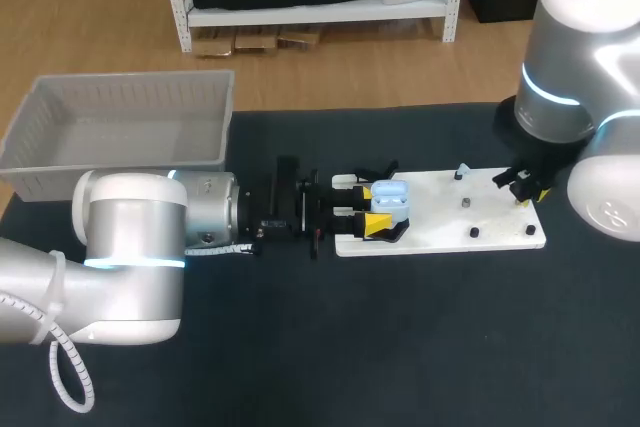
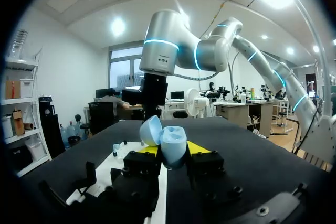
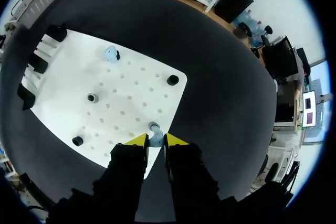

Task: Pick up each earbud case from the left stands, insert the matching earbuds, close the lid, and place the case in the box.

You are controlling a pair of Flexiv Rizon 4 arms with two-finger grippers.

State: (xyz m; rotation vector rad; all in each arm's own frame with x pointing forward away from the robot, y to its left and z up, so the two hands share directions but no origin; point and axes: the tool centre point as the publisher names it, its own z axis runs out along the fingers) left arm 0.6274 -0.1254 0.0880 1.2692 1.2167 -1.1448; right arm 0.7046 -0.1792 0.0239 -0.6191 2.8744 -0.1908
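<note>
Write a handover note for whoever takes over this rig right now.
Left gripper: shut on the blue case, lid open, held at the left end of the white board.
Right gripper: shut on an earbud that sits on its peg at the board's right end.
Second earbud: on a peg at the board's far edge.
Grey box: no case visible in it.
Done: the case is off its stand and open.
Left: put both earbuds in, close the lid, place the case in the box.
</note>
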